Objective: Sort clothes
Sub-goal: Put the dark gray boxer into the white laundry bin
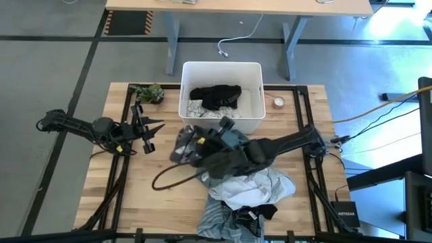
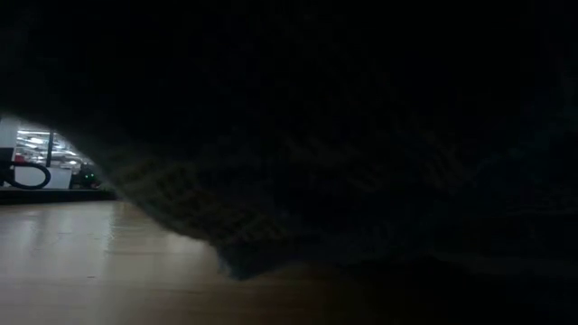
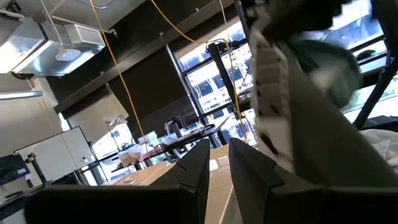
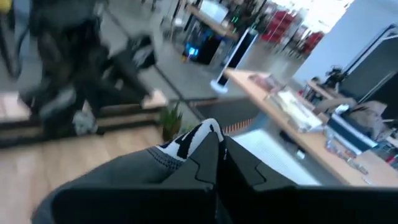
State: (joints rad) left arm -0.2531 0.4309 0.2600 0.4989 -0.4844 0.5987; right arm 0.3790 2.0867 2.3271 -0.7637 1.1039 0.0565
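Observation:
My right gripper (image 1: 200, 140) is in front of the white bin (image 1: 255, 121), shut on a grey garment with a black-and-white patterned edge (image 1: 181, 146). The bin holds a black garment (image 1: 217, 96) and a patterned one (image 1: 196, 108). A pile of white, pale blue, striped and dark clothes (image 1: 251, 192) lies on the near middle of the table. My left gripper (image 1: 152, 133) is near the table's left side, a little open and empty. In the low view a dark cloth (image 2: 343, 153) fills most of the picture. My right gripper pinches the grey garment between its two fingers at its black-and-white patterned edge (image 4: 194, 140). The grey cloth (image 4: 124, 171) falls away slack to one side of the fingers. How many layers are pinched I cannot tell.
A small potted green plant stands at the far left, beside the bin. A tape roll (image 1: 278, 102) lies to the right of the bin. A black cable loop (image 1: 169, 179) hangs from my right arm, above the table. Bare wood shows at the near left (image 1: 135, 202).

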